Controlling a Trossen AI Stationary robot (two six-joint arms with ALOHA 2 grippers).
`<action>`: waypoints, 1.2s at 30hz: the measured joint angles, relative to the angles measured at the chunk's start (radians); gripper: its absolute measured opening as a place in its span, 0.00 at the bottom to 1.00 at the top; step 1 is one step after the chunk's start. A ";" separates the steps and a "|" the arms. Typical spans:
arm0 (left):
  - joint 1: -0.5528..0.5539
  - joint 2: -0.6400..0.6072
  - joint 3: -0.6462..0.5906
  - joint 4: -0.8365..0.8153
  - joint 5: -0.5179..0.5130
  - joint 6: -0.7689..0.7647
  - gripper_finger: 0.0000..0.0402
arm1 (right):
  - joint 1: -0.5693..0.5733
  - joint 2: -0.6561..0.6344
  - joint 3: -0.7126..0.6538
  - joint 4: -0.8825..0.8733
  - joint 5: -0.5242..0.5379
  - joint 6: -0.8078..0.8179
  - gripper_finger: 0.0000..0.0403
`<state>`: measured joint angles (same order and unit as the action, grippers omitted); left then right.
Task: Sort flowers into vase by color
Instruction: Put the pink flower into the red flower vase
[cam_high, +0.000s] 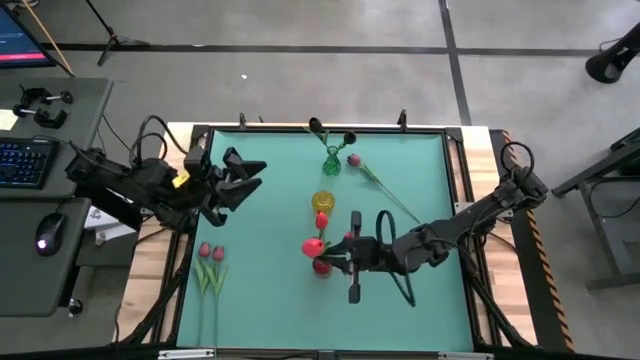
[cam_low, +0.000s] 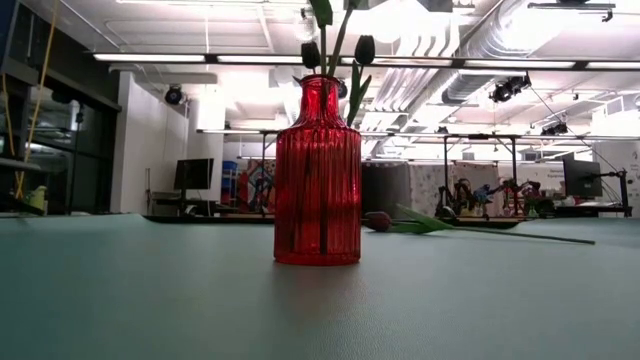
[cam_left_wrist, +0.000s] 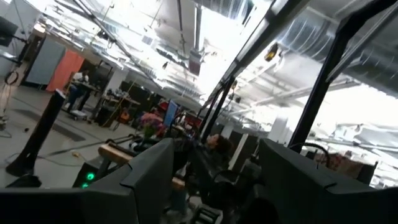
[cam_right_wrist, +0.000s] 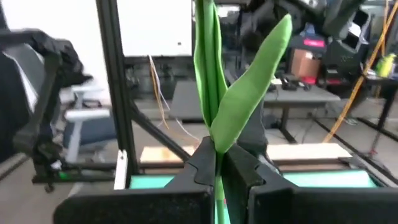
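My right gripper (cam_high: 332, 256) reaches in from the table's right and is shut on a green tulip stem; its red head (cam_high: 313, 246) shows just above the red ribbed vase (cam_low: 318, 175). The yellow vase (cam_high: 322, 201) and the green vase (cam_high: 331, 161), which holds dark maroon tulips (cam_low: 364, 48), stand farther back. One pink tulip (cam_high: 354, 159) lies flat at the far right. Two pink tulips (cam_high: 210, 254) lie at the near left. My left gripper (cam_high: 250, 176) hovers open over the table's left side, touching nothing. My right gripper pinches the tulip's thin stem (cam_right_wrist: 216, 163) between its two fingers, right where a long leaf (cam_right_wrist: 252, 81) branches off. The fingers come in level from the table's right, across the stem. The flower is lifted clear of the table, its stem in the red vase's mouth.
Black frame rails (cam_high: 320, 130) edge the teal mat. The pink tulip's long stem (cam_high: 395, 198) lies slantwise behind my right arm. Bare mat lies in the middle between the two arms and along the near edge. A desk with a keyboard stands off the table's left.
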<state>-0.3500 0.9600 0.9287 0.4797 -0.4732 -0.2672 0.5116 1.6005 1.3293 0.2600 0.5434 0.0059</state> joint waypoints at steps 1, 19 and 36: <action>0.000 0.000 0.000 -0.011 0.000 0.000 0.56 | 0.001 0.000 0.000 -0.020 0.004 0.019 0.00; 0.000 0.003 0.000 -0.042 0.000 -0.008 0.56 | -0.021 0.004 0.000 -0.029 -0.011 0.046 0.00; 0.000 0.003 0.000 -0.042 -0.001 -0.009 0.56 | -0.023 0.004 0.000 -0.122 0.006 0.047 0.00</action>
<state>-0.3500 0.9634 0.9287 0.4381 -0.4740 -0.2758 0.4881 1.6047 1.3289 0.1377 0.5496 0.0525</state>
